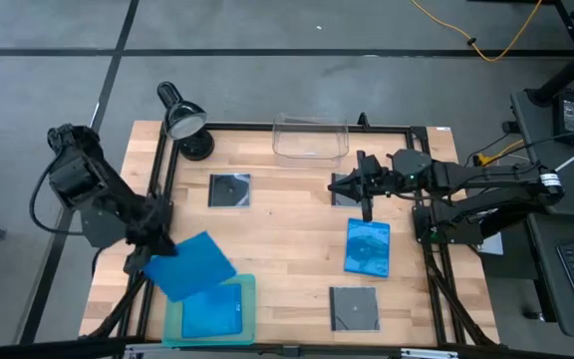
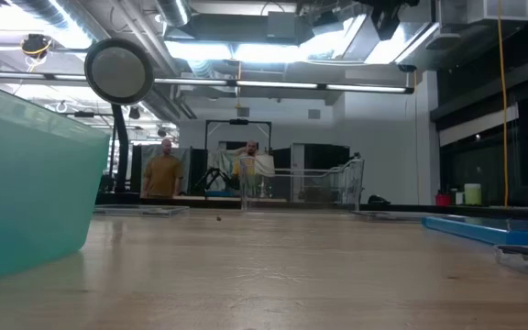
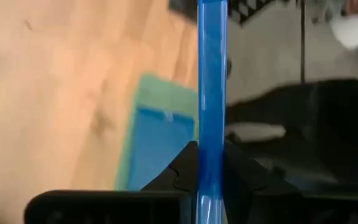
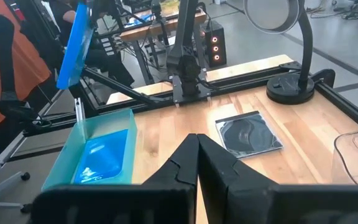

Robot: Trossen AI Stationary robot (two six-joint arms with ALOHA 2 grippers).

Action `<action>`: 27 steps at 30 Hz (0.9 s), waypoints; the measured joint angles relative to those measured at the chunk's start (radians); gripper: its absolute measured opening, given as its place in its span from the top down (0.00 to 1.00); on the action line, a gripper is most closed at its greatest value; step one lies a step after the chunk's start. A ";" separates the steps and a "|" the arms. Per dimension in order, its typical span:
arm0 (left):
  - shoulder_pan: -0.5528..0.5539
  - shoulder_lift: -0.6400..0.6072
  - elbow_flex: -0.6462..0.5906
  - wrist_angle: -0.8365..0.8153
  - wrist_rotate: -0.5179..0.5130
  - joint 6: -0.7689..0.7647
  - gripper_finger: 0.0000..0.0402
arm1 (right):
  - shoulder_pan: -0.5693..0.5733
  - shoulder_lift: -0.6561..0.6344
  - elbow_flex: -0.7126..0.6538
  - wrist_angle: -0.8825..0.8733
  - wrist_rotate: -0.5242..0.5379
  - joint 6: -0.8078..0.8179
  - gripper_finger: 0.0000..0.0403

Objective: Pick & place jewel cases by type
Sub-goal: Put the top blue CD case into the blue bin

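My left gripper (image 1: 159, 251) is shut on a bright blue jewel case (image 1: 193, 264), held above the far end of the teal tray (image 1: 248, 299). A second blue case (image 1: 212, 312) lies flat in the tray. A third blue case (image 1: 368, 246) lies on the table at the right. Dark grey cases lie at the far left (image 1: 230, 189), near right (image 1: 354, 307) and far right (image 1: 341, 187); the far right one is partly under my right gripper (image 1: 366, 199). That gripper hovers shut and empty (image 4: 197, 149). My left gripper pinches the blue case between its two fingers (image 3: 182, 171), one on each flat face, at the edge nearest the table's left side (image 3: 211, 155). The fingers come from the table's left. The case is lifted clear above the tray and sits tilted.
A clear plastic bin (image 1: 310, 138) stands at the far edge. A desk lamp (image 1: 182, 120) stands at the far left corner. A black frame (image 1: 422, 130) runs round the table. People stand in the room beyond (image 2: 163, 174). Bare wood lies in the table's middle (image 1: 287, 239).
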 joint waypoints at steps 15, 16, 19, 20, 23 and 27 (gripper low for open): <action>0.033 0.030 -0.299 0.223 0.342 0.016 0.92 | 0.000 0.002 0.000 0.000 0.000 -0.001 0.97; 0.038 0.030 -0.326 0.265 0.343 0.024 0.92 | 0.000 0.002 0.000 0.000 0.000 -0.001 0.97; 0.061 0.030 -0.390 0.374 0.337 0.056 0.92 | 0.000 0.002 0.000 0.001 0.001 -0.001 0.97; 0.071 0.031 -0.404 0.393 0.336 0.069 0.92 | 0.000 0.002 0.000 0.000 0.001 -0.001 0.97; 0.104 0.043 -0.443 0.438 0.337 0.107 0.92 | 0.000 0.002 0.000 0.001 0.001 -0.001 0.97; 0.149 0.072 -0.486 0.484 0.401 0.170 0.92 | 0.000 0.003 0.000 0.001 0.001 -0.002 0.97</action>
